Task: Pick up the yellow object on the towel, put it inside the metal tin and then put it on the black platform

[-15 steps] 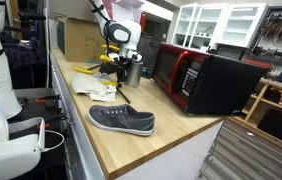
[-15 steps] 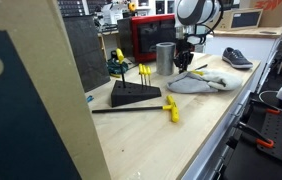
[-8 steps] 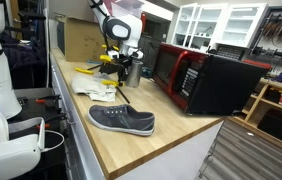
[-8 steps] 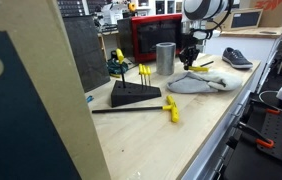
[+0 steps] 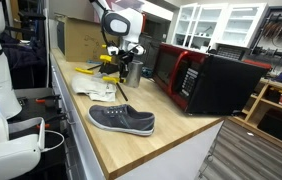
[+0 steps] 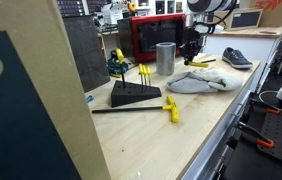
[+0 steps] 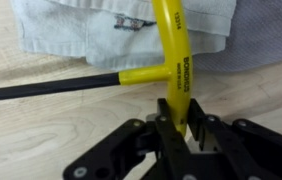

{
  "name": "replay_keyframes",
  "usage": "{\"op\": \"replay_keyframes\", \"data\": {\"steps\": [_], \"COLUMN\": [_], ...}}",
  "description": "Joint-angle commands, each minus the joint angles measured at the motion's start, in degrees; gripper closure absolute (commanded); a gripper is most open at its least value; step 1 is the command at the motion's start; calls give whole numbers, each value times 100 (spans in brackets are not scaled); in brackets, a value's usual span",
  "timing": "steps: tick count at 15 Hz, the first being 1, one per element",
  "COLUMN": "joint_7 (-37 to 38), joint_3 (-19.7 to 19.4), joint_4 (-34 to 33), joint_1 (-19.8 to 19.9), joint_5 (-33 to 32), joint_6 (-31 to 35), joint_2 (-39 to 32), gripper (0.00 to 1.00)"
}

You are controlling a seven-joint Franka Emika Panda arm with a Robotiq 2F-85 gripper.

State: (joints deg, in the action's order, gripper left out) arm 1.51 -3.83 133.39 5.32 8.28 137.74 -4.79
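The yellow object is a yellow-handled T-shaped tool (image 7: 171, 55) with a black shaft (image 7: 41, 90). In the wrist view my gripper (image 7: 181, 125) is shut on the end of its yellow handle and holds it above the bench beside the grey towel (image 7: 101, 35). In both exterior views the gripper (image 6: 192, 52) (image 5: 122, 62) hangs above the bench beside the towel (image 6: 199, 82) (image 5: 96, 82), with the tool (image 6: 203, 62) in it. The metal tin (image 6: 165, 58) (image 5: 134, 72) stands upright beside the towel. The black platform (image 6: 133, 94) lies further along the bench with yellow tools standing in it.
A grey shoe (image 5: 121, 120) (image 6: 236, 57) lies on the wooden bench (image 5: 161, 140). A red and black microwave (image 5: 206, 80) stands at the back. Another yellow-handled tool (image 6: 170, 109) lies by the platform. A cardboard box (image 5: 76, 40) stands behind the towel.
The gripper has risen from the bench beside the towel with the yellow tool in it and now holds it higher above the bench.
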Motion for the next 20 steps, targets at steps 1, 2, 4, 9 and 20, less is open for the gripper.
{"op": "replay_keyframes", "data": {"steps": [1,2,4,9,20], "joint_7": [32,56,162,350,137], "joint_3": [-31,-41,-64,-120,-167], "joint_4": [53,24,-92,-384,-1277], "joint_1": [18,20,19,-2,-110], "joint_5": [342,395,424,672,2421], "joint_6": [-5,-31,-126,-188,-146], "joint_2": [512,637,823,1169,1170], "gripper": [94,94,94,94,94]}}
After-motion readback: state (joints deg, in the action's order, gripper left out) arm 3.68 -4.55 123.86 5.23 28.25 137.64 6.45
